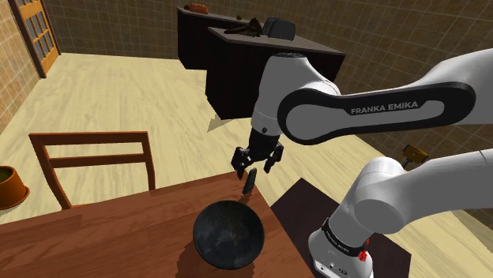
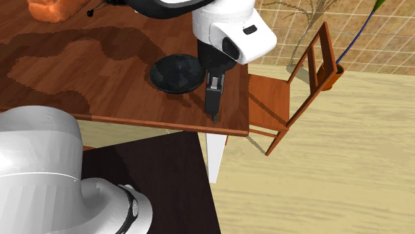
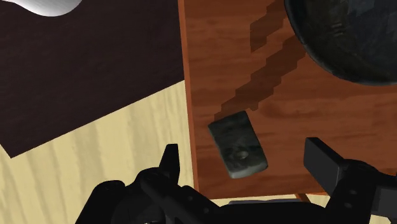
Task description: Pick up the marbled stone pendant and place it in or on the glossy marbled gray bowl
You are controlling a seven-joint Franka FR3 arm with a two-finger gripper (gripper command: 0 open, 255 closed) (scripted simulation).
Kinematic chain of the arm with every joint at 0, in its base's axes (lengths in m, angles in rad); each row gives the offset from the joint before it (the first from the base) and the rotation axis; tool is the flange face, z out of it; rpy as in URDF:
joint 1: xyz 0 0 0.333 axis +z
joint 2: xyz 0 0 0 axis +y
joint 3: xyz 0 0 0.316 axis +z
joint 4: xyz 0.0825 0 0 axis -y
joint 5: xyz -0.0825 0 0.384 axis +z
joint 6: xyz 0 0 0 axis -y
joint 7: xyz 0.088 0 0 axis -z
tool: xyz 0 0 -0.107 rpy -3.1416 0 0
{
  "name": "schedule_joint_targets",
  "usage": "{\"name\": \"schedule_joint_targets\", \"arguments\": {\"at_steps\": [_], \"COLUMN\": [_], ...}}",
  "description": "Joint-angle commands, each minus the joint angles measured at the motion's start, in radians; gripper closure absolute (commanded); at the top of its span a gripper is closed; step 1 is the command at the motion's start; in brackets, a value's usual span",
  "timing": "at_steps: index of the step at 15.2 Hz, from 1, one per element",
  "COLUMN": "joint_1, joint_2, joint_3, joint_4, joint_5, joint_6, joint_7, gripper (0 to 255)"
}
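Holds the black two-finger gripper [image 3: 248, 160] wide open, gripping nothing. Straddles the untouched grey marbled rectangular stone pendant [image 3: 238, 145] near the brown wooden table's [image 3: 289, 127] edge, by the glossy dark bowl [image 3: 350, 38].

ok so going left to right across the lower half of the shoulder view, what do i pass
plant pot → wooden chair → dark marbled bowl on the table → dark stand

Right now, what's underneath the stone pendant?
The stone pendant lies on the wooden table, close to its edge. The wood directly beneath it is covered, so nothing more can be seen there.
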Motion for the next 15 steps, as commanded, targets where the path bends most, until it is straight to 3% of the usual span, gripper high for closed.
{"name": "schedule_joint_targets", "arguments": {"at_steps": [1, 8, 9, 15], "joint_1": [0.000, 0.000, 0.000, 0.000], "joint_2": [0.011, 0.011, 0.011, 0.012], "joint_3": [0.006, 0.006, 0.006, 0.006], "joint_4": [-0.011, -0.010, -0.010, -0.010], "joint_5": [0.004, 0.004, 0.004, 0.004], "joint_6": [0.022, 0.022, 0.022, 0.022], "joint_7": [0.000, 0.000, 0.000, 0.000], "gripper": [0, 0, 255, 255]}}
